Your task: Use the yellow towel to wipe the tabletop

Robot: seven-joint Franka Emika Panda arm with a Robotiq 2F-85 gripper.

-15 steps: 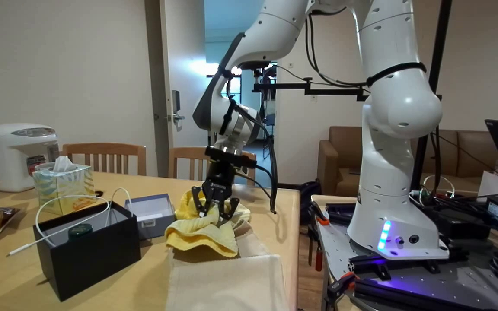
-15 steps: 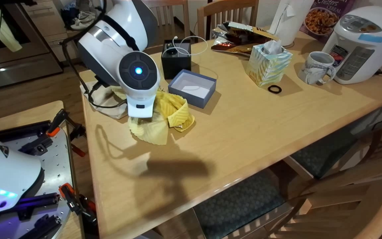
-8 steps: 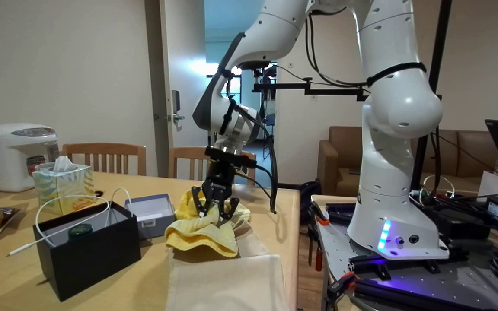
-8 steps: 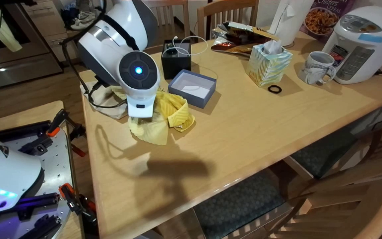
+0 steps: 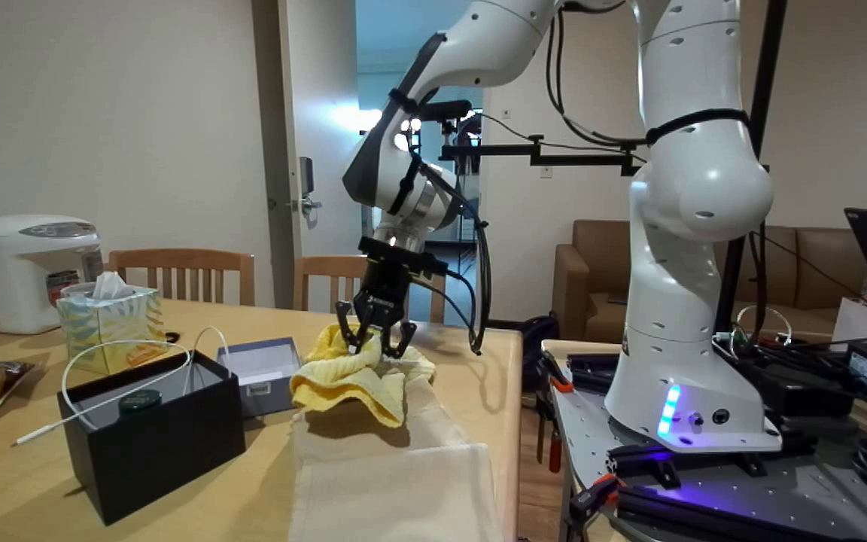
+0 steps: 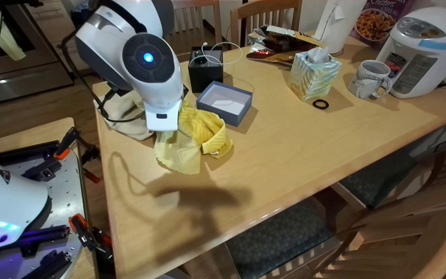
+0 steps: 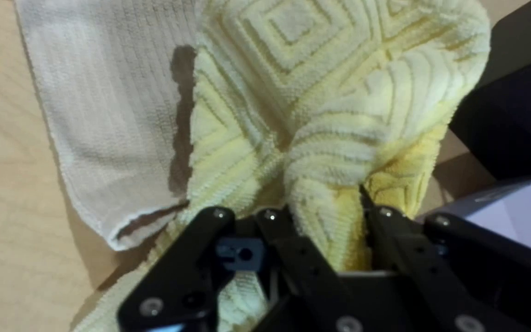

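The yellow towel [image 5: 347, 380], bunched and wrinkled, shows in both exterior views near the robot's end of the light wooden tabletop [image 6: 285, 155]. My gripper [image 5: 375, 350] points downward and is shut on a fold of it. In the wrist view a thick fold of the towel [image 7: 330, 138] rises between the fingers of the gripper [image 7: 327, 216], with loose parts spreading on both sides. A loose flap overhangs part of the pale cloth and casts a shadow on it. Whether the towel's underside touches the table, I cannot tell. The arm hides the gripper in an exterior view [image 6: 163, 97].
A pale cream cloth [image 5: 396, 493] lies flat, partly under the towel. Close by stand a grey-blue open box [image 6: 225, 102] and a black box [image 5: 155, 436] with a white cable. Farther off are a tissue box [image 6: 314, 75], a black ring [image 6: 320, 104] and a mug [image 6: 370, 79].
Over the last half second my gripper has risen a little with the towel, whose front flap now hangs higher. Before that, nothing visibly moved.
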